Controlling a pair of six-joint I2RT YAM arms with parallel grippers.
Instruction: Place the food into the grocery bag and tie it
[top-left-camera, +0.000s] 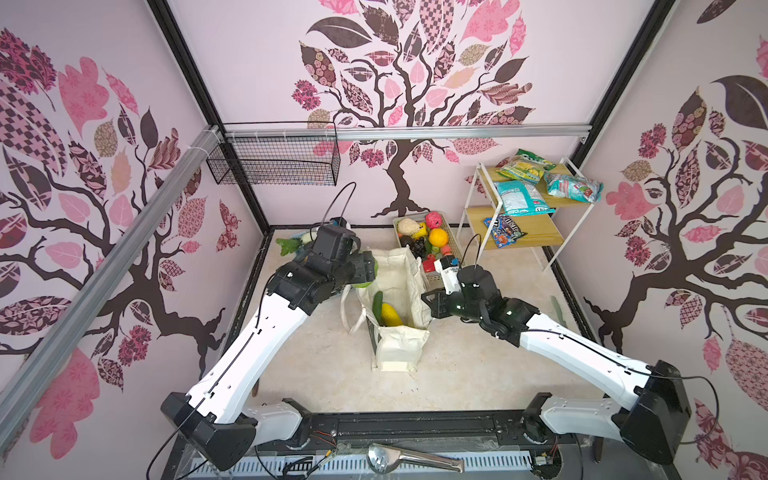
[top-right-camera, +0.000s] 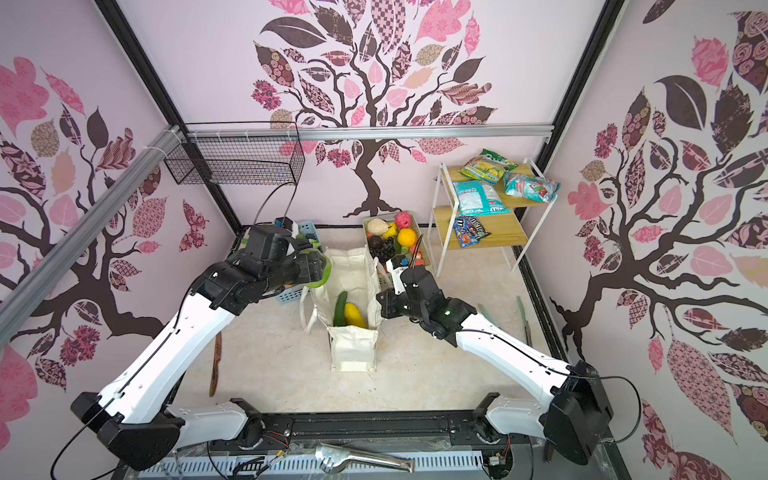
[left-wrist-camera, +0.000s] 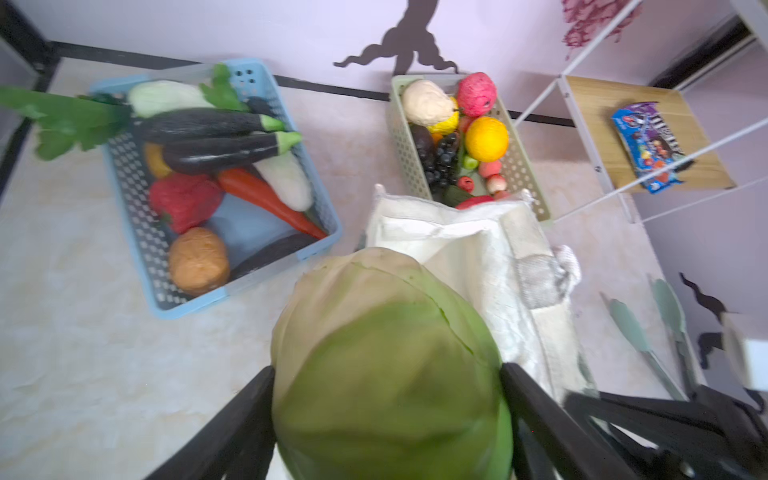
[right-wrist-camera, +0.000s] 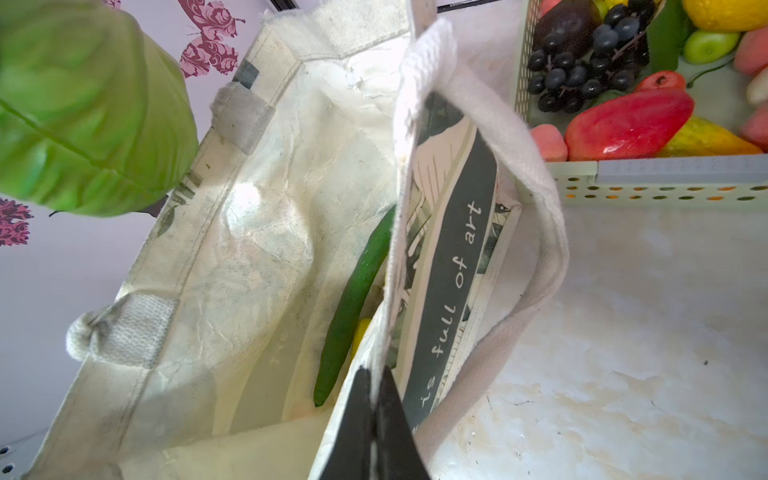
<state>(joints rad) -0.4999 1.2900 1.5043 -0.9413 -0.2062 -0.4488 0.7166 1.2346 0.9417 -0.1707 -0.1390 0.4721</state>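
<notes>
Your right claw (right-wrist-camera: 376, 399) pinches the grocery bag (right-wrist-camera: 449, 249) wall, holding it open so the cabbage (left-wrist-camera: 374, 311) grasped in your left claw (left-wrist-camera: 388, 415) can drop in.

Pink tree-printed walls (top-left-camera: 257, 62) enclose the marbled cream worktop (top-left-camera: 478, 357); a white-framed wooden shelf (top-left-camera: 536, 237) stands beyond the right jaws.

Bright, even light; soft shadows. Both top views bowed at edges. Left wrist view blurred, cabbage (left-wrist-camera: 386, 365) soft.
</notes>
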